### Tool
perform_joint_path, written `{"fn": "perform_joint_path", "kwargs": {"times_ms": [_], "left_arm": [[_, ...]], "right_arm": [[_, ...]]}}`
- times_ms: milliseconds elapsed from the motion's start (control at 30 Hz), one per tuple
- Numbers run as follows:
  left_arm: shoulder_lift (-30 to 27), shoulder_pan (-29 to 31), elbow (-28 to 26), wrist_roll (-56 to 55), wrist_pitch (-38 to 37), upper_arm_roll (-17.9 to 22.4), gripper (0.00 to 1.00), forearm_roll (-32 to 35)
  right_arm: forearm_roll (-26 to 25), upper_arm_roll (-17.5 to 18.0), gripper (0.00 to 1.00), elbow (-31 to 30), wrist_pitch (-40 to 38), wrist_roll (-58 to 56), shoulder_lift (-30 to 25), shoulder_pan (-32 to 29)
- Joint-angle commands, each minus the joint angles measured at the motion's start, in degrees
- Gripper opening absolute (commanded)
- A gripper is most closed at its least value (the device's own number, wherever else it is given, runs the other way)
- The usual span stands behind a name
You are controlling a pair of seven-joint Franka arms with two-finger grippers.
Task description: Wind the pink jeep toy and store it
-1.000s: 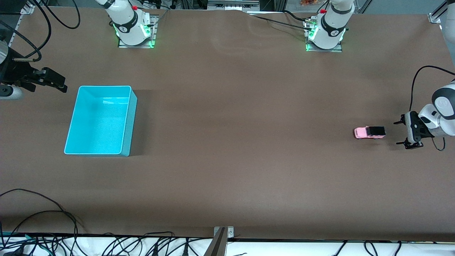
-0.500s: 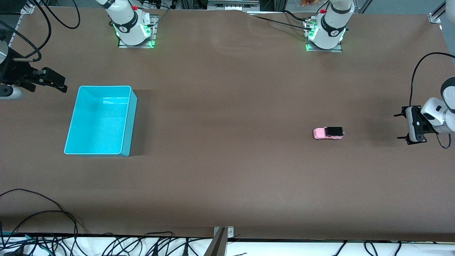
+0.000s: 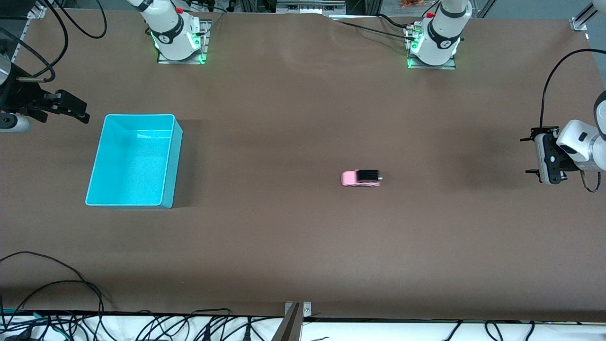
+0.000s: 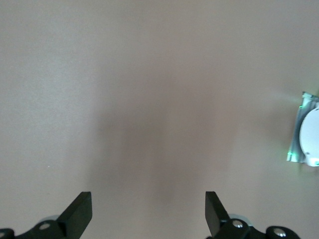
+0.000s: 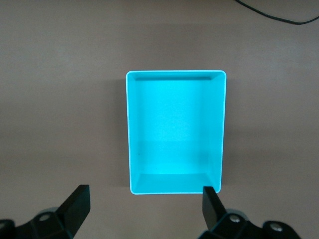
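The pink jeep toy [image 3: 361, 178], light pink with a black rear roof, stands alone on the brown table near its middle, nose toward the cyan bin [image 3: 174, 161]. My left gripper [image 3: 527, 156] hangs open over the left arm's end of the table, well away from the toy. The left wrist view shows that gripper [image 4: 148, 214] over bare table only, with nothing between its fingers. My right gripper [image 3: 84, 112] waits open beside the bin at the right arm's end. In the right wrist view the empty bin [image 5: 175, 73] lies past the open gripper [image 5: 144, 206].
Both arm bases [image 3: 176, 40] [image 3: 434, 45] stand at the table's edge farthest from the front camera. Loose cables [image 3: 57, 293] trail along the edge nearest that camera. One base plate [image 4: 305, 129] shows at the edge of the left wrist view.
The jeep has rolled on its own across the table from beside the left gripper toward the bin. The left gripper has lifted and drawn back. The right arm has stayed still.
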Motion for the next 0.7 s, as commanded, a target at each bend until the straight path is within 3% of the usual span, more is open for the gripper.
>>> {"fn": "perform_joint_path", "kwargs": {"times_ms": [0,333,500,667], "left_arm": [[-0.21,-2.46,3.57,-3.78,-5.7,0.19,1.0,2.03],[-0.21,-8.25,10.68,-12.92,-16.16,0.19,1.0,1.94],[-0.56,-9.22,11.83,-17.31,-19.76,-0.08,1.0,0.88],[-3.02,-9.31,11.74,-22.58,-20.38,-3.06,1.0,0.97]], "right_arm": [[-0.21,0.37,1.0,1.31,-0.3,0.4,0.56,-0.41],[-0.21,0.37,1.0,1.31,-0.3,0.4,0.56,-0.41],[-0.21,0.37,1.0,1.31,-0.3,0.4,0.56,-0.41],[-0.21,0.37,1.0,1.31,-0.3,0.4,0.56,-0.41]]}}
